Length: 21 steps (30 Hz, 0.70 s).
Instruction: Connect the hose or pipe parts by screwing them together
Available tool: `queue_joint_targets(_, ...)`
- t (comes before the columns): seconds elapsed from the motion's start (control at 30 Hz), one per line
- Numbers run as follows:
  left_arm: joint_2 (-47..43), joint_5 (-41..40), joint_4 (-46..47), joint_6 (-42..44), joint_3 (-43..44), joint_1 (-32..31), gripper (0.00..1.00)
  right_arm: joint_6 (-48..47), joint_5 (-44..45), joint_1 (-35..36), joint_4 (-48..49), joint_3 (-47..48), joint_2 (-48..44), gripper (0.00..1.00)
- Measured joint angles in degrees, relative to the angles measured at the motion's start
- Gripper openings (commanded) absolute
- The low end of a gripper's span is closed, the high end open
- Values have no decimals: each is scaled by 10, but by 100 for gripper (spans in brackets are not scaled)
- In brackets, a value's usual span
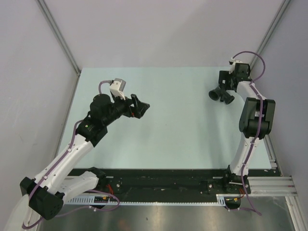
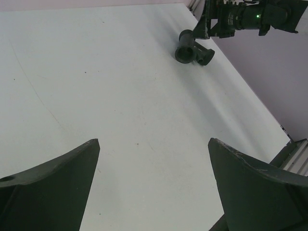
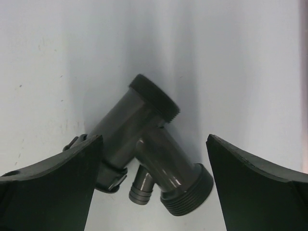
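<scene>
My left hand point(image 1: 139, 107) hangs wide open and empty over the middle-left of the surface point(image 1: 183, 134), well apart from the work, so it can steady nothing. At the far right the Y fitting point(image 3: 149, 149) lies on the surface between the spread, empty fingers of my right hand point(image 1: 227, 81). It sits askew, so I judge closing may catch one branch and spin it toward the edge.
</scene>
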Motion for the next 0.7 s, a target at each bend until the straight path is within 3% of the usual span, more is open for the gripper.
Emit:
queue_joint_targets(0.23, 2, 0, 0, 0, 0, 0, 100, 26, -99, -33, -40, 19, 31, 88)
queue_joint_targets(0.5, 16, 8, 0, -5, 0, 0, 100, 47, -173, -63, -76, 22, 36, 70)
queue_joint_targets(0.7, 16, 15, 0, -6, 0, 0, 100, 70, -221, -60, -97, 10, 36, 75)
